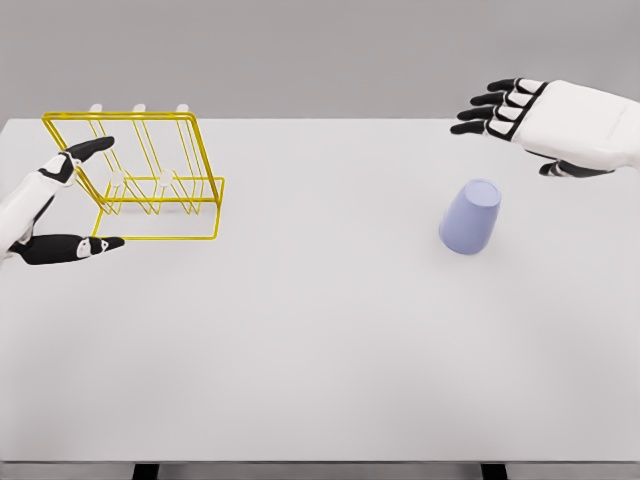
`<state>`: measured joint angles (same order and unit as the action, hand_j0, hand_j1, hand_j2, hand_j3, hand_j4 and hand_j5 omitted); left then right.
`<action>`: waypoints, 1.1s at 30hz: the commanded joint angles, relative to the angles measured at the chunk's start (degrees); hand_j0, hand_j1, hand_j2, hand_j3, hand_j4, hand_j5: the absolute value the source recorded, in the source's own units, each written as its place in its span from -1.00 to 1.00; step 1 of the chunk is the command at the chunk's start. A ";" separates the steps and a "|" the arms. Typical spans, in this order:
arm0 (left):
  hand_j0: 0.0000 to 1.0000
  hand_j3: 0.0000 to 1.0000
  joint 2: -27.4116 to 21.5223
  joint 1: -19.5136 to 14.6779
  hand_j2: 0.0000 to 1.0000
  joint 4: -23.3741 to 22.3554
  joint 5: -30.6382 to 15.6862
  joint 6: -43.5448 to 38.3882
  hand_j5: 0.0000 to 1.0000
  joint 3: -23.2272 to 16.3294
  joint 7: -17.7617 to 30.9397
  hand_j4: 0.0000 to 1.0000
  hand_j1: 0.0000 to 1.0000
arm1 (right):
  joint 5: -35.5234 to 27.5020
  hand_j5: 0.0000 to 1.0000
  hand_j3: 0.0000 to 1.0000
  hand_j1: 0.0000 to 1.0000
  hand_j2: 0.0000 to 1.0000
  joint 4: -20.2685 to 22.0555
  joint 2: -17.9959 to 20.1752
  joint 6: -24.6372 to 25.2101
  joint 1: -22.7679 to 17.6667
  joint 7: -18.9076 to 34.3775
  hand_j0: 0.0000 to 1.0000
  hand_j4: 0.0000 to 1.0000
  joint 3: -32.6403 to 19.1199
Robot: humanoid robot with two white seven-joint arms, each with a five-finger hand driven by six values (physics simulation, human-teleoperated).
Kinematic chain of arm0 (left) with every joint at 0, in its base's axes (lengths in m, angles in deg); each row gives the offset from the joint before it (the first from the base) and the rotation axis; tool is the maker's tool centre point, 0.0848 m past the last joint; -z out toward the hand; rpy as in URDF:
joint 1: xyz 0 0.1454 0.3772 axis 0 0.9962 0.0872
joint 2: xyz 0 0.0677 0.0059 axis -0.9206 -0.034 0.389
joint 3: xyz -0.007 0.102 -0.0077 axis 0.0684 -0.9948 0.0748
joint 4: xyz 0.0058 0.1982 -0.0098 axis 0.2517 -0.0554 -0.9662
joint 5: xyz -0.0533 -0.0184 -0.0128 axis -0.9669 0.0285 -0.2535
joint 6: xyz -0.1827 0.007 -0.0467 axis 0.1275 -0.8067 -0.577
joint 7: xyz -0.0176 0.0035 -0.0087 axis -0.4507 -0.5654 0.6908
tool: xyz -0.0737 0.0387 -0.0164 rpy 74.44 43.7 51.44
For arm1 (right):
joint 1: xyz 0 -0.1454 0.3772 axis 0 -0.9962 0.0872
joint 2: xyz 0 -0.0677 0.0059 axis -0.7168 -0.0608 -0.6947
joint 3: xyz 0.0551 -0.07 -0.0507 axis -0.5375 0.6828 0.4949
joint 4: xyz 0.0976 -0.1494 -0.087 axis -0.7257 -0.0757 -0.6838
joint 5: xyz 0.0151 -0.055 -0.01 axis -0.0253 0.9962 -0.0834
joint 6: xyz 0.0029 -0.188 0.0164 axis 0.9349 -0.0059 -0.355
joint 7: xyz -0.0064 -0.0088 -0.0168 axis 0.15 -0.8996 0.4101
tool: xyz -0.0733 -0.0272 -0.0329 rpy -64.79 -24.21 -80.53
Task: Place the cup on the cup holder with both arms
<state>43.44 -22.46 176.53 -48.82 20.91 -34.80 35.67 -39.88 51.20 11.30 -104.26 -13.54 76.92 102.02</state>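
On the white table (320,380), I see the lavender cup (471,216) upside down at right, well apart from the yellow wire cup holder (150,175) at left. My right hand (520,112) hovers spread and empty behind it; my left hand (65,205), also spread, flanks the holder. I judge grasping comes next.

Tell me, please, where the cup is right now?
In the head view, the cup stands upside down on the table's right side, just below the open right hand.

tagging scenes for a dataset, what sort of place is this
Likely a simulated tabletop test bench: a plain white table against a blank grey backdrop, holding only a yellow wire cup holder and a lavender cup.
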 commanded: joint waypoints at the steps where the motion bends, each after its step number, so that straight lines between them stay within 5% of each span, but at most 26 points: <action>1: 1.00 1.00 -0.09 0.00 1.00 0.03 -0.67 -0.06 1.00 0.07 -0.03 1.00 1.00 | -0.23 1.00 1.00 1.00 1.00 0.08 -0.08 0.16 0.00 -0.03 1.00 1.00 -0.01; 8: 1.00 1.00 -0.09 0.00 1.00 0.03 -0.94 -0.06 1.00 0.42 -0.03 1.00 1.00 | -3.30 1.00 1.00 1.00 1.00 -0.19 0.01 0.16 1.67 -0.03 1.00 1.00 -4.32; 11: 1.00 1.00 -0.09 0.00 1.00 0.03 -0.94 -0.06 1.00 0.51 -0.03 1.00 1.00 | -3.92 1.00 1.00 1.00 1.00 -1.15 -2.36 0.16 5.79 -0.03 1.00 1.00 6.66; 15: 1.00 1.00 -0.09 0.00 1.00 0.03 -0.94 -0.06 1.00 0.51 -0.03 1.00 1.00 | -1.02 1.00 1.00 1.00 1.00 -10.99 -2.80 0.16 10.28 -0.03 1.00 1.00 13.96; 21: 1.00 1.00 -0.09 0.00 1.00 0.12 -0.94 -0.06 1.00 0.68 -0.03 1.00 1.00 | -1.11 1.00 1.00 1.00 1.00 -16.27 -2.89 0.16 10.81 -0.03 1.00 1.00 17.04; 33: 1.00 1.00 -0.09 0.00 1.00 0.20 -1.11 -0.06 1.00 0.86 0.06 1.00 1.00 | -1.37 1.00 1.00 1.00 1.00 -19.61 -4.03 0.16 10.90 -0.03 1.00 1.00 22.13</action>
<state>43.40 -22.46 176.71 -49.49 20.91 -34.00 35.75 -40.96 32.09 7.53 -104.26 -2.64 76.91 123.29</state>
